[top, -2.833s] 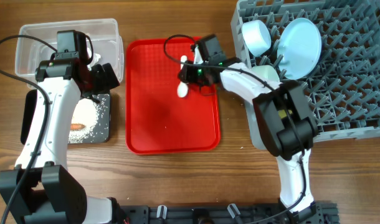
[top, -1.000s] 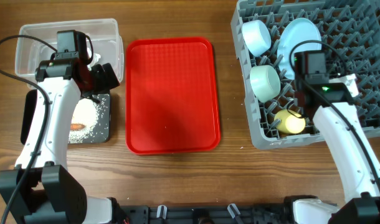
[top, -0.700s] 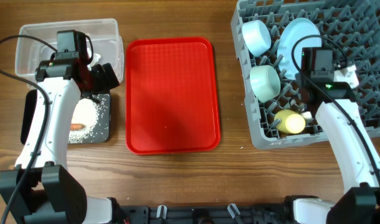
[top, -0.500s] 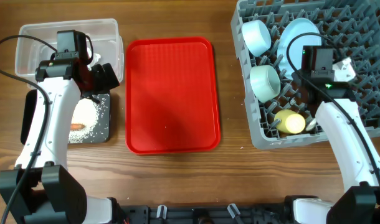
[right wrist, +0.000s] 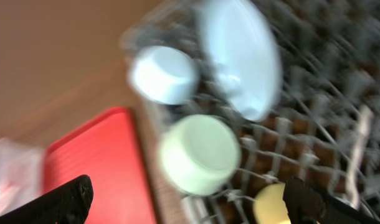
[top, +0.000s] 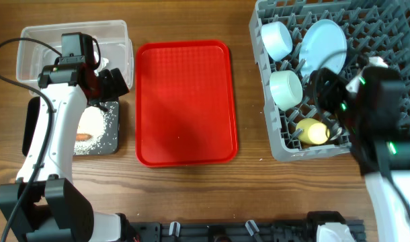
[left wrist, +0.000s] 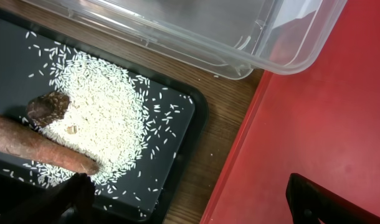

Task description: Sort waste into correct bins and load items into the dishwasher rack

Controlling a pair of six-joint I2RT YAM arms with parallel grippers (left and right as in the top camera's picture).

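Since a second ago the right arm has been raised toward the overhead camera, where it is seen large and blurred. The right gripper [right wrist: 190, 200] has been opened, and nothing lies between its wide-spread jaws. The white spoon [right wrist: 363, 142], earlier carried over the ribbed red tray [top: 185, 101], is now a blurred streak among the pegs of the grey lattice dishwasher rack [top: 393, 128]. The round mint green bowl [right wrist: 201, 154] is seen at frame centre. The left gripper [left wrist: 184, 200] is unchanged, its jaws apart over the glossy black tray [left wrist: 184, 118] strewn with white rice grains [left wrist: 103, 118].
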